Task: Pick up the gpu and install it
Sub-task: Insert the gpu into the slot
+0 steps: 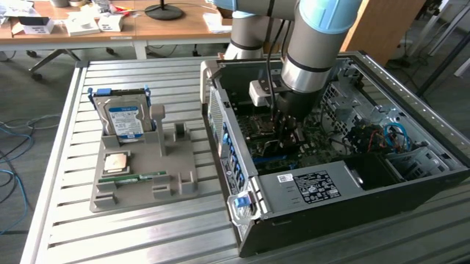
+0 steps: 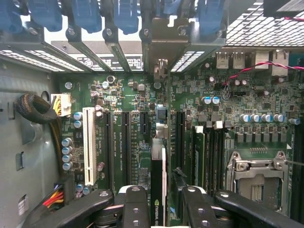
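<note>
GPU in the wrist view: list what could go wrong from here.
1. The gpu stands edge-on over the motherboard, among several parallel slots. Whether it is fully seated cannot be seen, so it might sit half-in or tilt.
2. The gripper is deep inside the computer case, right above small upright board parts. A sideways move could knock them or drag the card.

We see a slatted metal worktable (image 1: 59, 165) standing on a grey floor (image 1: 29, 82), where blue cables (image 1: 15, 137) trail at the exterior view's left. Behind it a wooden desk (image 1: 169, 27) carries small white boxes (image 1: 81, 23) and a black round lamp base (image 1: 164, 11). Soft, even light fills the room.
</note>
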`<state>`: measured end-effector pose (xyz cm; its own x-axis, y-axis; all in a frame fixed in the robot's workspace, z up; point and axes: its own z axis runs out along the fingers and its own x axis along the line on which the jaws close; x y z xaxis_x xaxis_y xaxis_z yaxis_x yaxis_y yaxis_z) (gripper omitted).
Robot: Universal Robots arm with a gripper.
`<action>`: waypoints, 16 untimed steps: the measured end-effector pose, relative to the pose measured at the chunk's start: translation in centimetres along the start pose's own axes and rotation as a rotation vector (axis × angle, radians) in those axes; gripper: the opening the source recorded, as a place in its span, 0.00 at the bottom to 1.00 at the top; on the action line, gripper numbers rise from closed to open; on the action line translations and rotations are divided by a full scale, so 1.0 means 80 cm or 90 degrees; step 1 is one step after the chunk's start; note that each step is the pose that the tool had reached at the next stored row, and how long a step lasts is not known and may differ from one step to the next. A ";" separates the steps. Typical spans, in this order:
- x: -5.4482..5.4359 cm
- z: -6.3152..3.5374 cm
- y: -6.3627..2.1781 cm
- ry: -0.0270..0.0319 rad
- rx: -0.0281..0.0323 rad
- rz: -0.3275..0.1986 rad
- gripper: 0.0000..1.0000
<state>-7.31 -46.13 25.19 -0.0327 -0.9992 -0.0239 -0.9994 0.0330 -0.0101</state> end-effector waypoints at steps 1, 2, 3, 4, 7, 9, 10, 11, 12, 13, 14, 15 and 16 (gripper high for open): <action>0.000 -0.002 0.000 0.0001 0.0000 0.000 0.33; 0.000 -0.005 0.000 0.0001 -0.0001 0.000 0.33; 0.000 -0.007 0.000 0.0000 0.0000 0.000 0.33; 0.000 -0.010 0.000 0.0000 0.0000 0.000 0.33; 0.000 -0.019 0.000 0.0000 0.0000 0.000 0.33; -0.001 -0.026 0.000 0.0001 0.0000 0.000 0.33; -0.001 -0.029 0.000 0.0001 0.0000 0.000 0.33; -0.001 -0.033 0.000 0.0001 0.0000 0.000 0.33; -0.001 -0.037 0.000 0.0000 0.0000 0.000 0.33; -0.001 -0.040 0.000 0.0001 0.0000 0.000 0.33; -0.001 -0.044 0.000 0.0001 0.0000 0.000 0.33; -0.001 -0.048 0.000 0.0001 0.0000 0.000 0.33; -0.001 -0.051 0.000 0.0001 0.0000 0.000 0.33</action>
<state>-7.31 -46.14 29.27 -0.0327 -0.9992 -0.0238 -0.9994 0.0330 -0.0101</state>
